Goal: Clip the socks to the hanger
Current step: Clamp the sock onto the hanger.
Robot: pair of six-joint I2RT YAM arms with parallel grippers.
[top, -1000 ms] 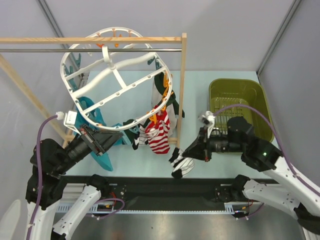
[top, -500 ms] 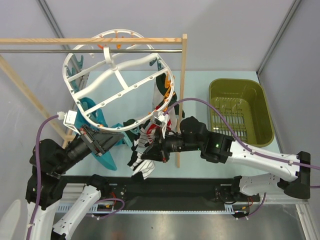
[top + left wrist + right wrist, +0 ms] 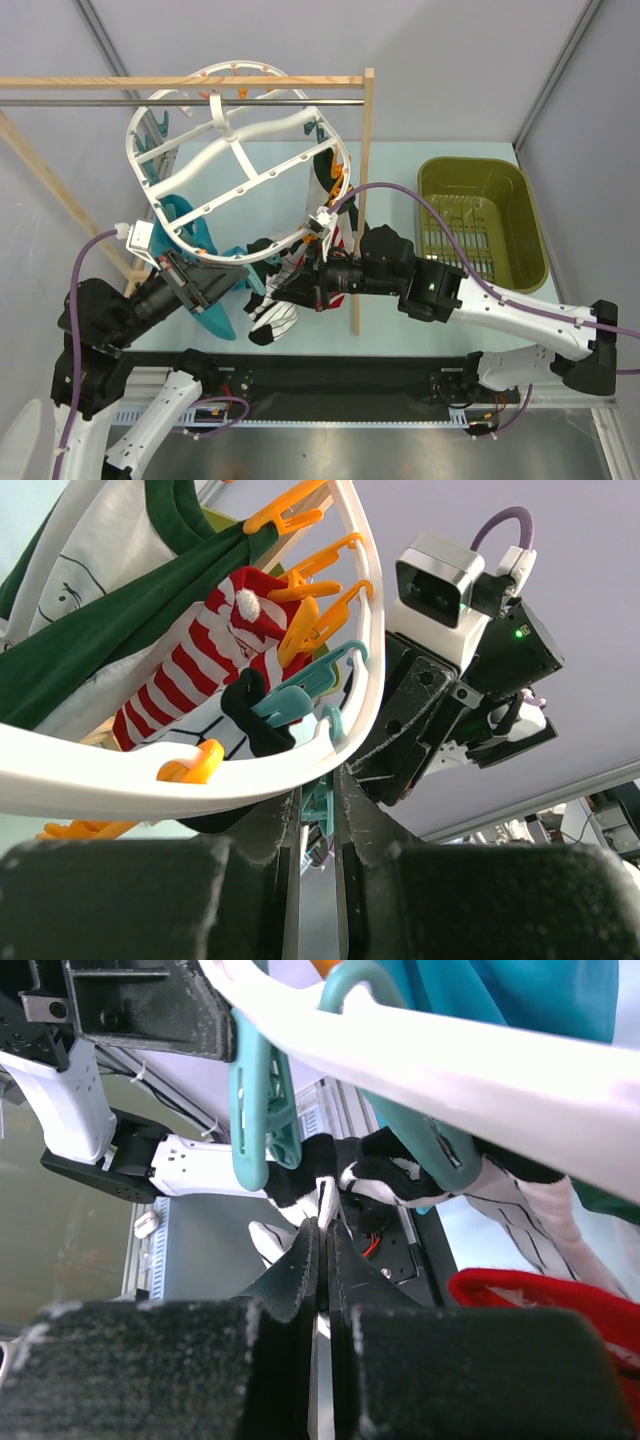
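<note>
Pinching a sock (image 3: 268,318) in the right gripper (image 3: 288,292), squeezing a teal clip (image 3: 262,1110) at the hanger's (image 3: 165,215) 6 o'clock with the left gripper (image 3: 216,281); seat fabric deep before release.

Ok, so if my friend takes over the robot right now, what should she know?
Left claw: shut on a teal clip at the near rim of the hanger.
Right claw: shut on a black-striped sock, held just under the rim.
Done: a red-and-white sock and a black-toed sock hang from clips.
Left: get the held sock into the clip, then let go.
</note>
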